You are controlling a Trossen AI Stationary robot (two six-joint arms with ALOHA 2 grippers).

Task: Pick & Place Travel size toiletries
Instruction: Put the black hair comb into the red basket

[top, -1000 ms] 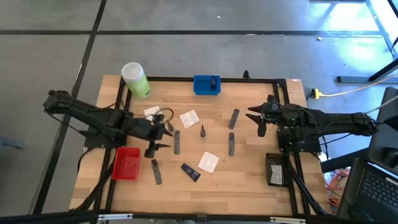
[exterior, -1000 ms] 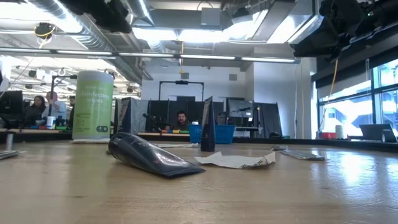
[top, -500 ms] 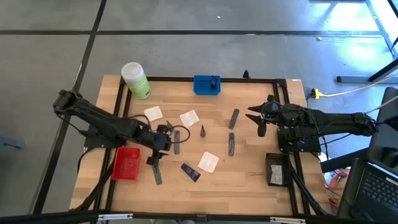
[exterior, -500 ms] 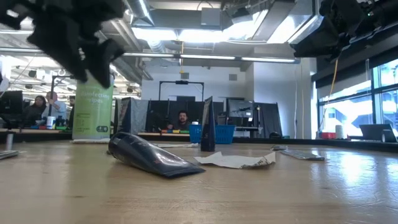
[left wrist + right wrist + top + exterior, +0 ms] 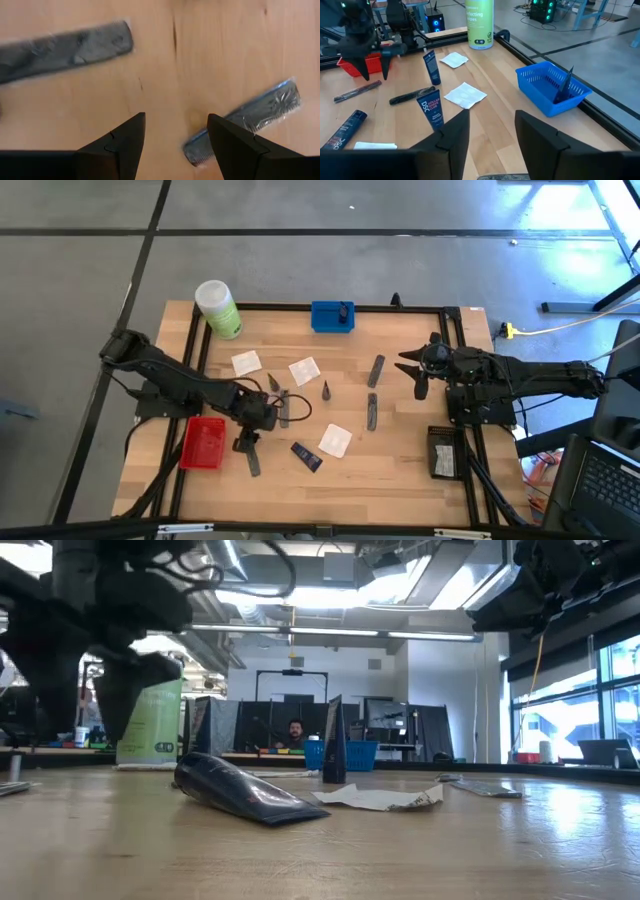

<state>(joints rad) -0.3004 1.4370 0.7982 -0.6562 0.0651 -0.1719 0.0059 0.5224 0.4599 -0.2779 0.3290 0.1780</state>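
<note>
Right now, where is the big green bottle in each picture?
High view: the green bottle stands at the table's top-left corner.
Low view: at the left, far back, partly hidden.
Left wrist view: not in it.
Right wrist view: top middle.
Shared landmark: the blue tray, along the same table edge as the bottle.

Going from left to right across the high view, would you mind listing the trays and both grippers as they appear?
Red tray → left gripper → blue tray → right gripper → black tray.
</note>
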